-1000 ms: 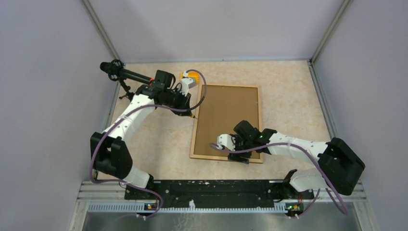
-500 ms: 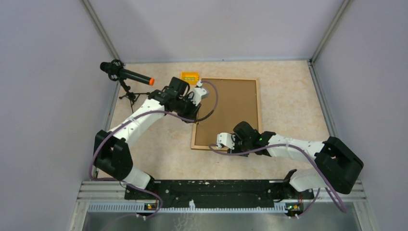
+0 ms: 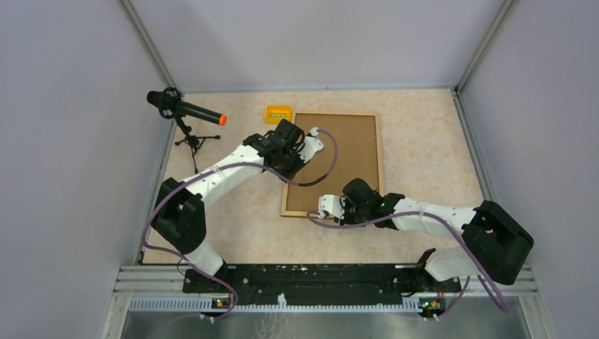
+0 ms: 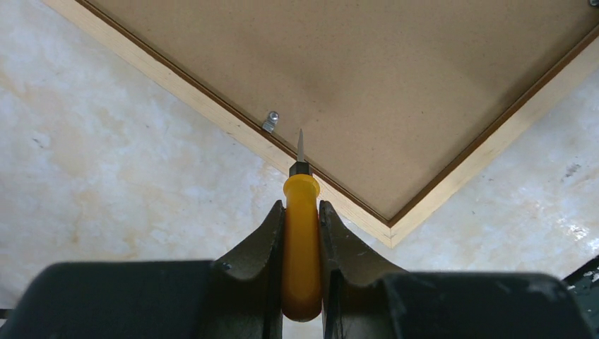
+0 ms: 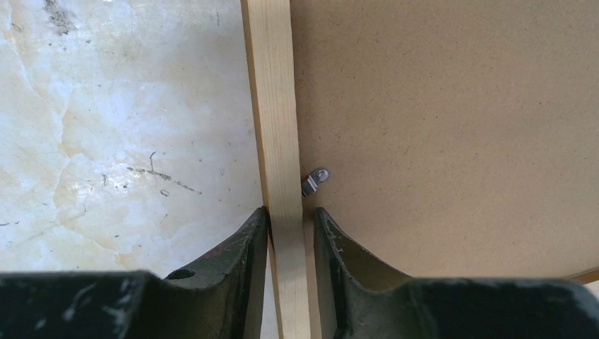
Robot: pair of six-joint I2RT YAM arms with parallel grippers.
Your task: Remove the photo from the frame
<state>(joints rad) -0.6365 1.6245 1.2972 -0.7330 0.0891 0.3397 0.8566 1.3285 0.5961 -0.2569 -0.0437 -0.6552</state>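
The frame (image 3: 350, 152) lies face down on the table, its brown fibreboard back (image 5: 452, 106) up, so the photo is hidden beneath it. My left gripper (image 3: 305, 150) hovers over the frame's left side, shut on a yellow-handled screwdriver (image 4: 301, 240). The blade points at a small metal clip (image 4: 270, 121) by the pale wooden rim. My right gripper (image 3: 321, 213) is at the near rim (image 5: 275, 106). Its jaws have closed down around that rim (image 5: 291, 215), one finger outside it and one on the board, just below another clip (image 5: 316, 180).
A black microphone with an orange tip (image 3: 185, 111) stands on a small tripod at the far left. A little yellow box (image 3: 278, 113) sits just beyond the frame's far-left corner. Grey walls enclose the table on three sides.
My left gripper turned and sank a little over the frame's left side, carrying the screwdriver. The right jaws narrowed onto the near rim. The frame slid a little farther away.
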